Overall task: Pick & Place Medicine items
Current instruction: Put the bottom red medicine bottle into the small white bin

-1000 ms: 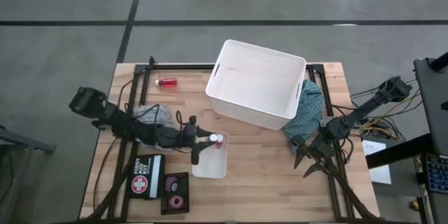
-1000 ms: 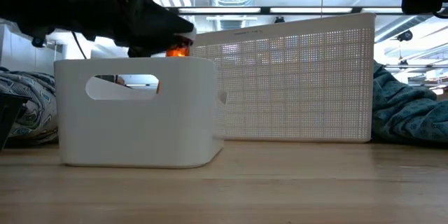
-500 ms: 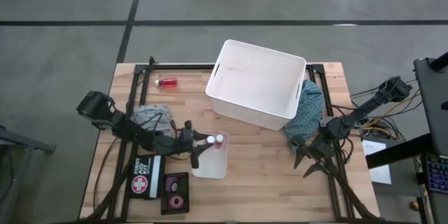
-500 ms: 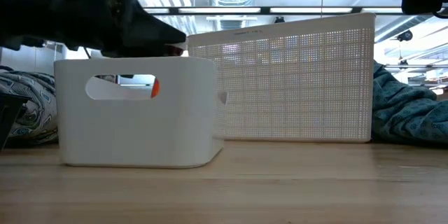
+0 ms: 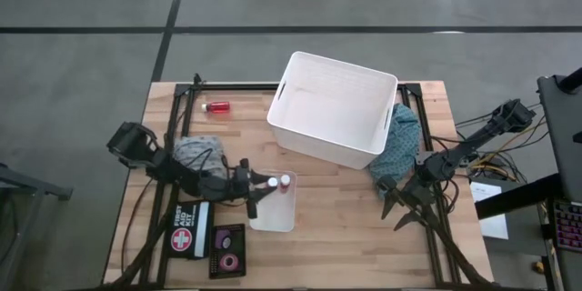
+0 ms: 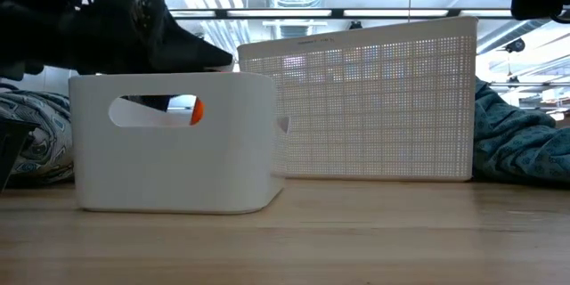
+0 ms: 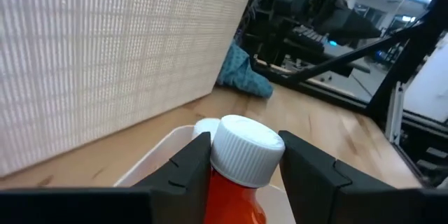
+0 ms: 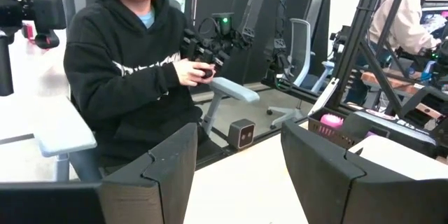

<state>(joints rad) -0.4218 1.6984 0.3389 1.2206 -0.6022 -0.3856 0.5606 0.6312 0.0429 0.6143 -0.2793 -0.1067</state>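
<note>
High view showing left gripper (image 5: 258, 187) reaching over the rim of the small white bin (image 5: 273, 215), fingers closed partway on a red bottle (image 7: 236, 182). Left wrist view confirming the hold: white cap sitting between both fingers (image 7: 192, 171), bottle's long axis upright across the fingers, a second white cap (image 7: 204, 127) just beyond it inside the bin. Low view showing an orange-red patch (image 6: 197, 111) through the bin's handle slot, so the held bottle judged already low within the walls. Coming move judged as a release, turning on the bottle lying directly above the bin floor, close beside the bottle already standing there (image 5: 285, 182); risk of knocking that one.

Third red bottle (image 5: 216, 106) lying on its side on the surface near the far left edge, well apart from both arms, left arm nearer. Tape rolls (image 5: 228, 247) resting in a dark tray beside a first aid kit (image 5: 186, 234).

Right gripper (image 5: 400, 207) waiting at the right side beside a teal cloth (image 5: 400, 142), fingers partly parted, holding nothing. Large white basket (image 5: 333, 109) occupying the middle. Right wrist view showing a seated person (image 8: 136, 77) in the room beyond.
</note>
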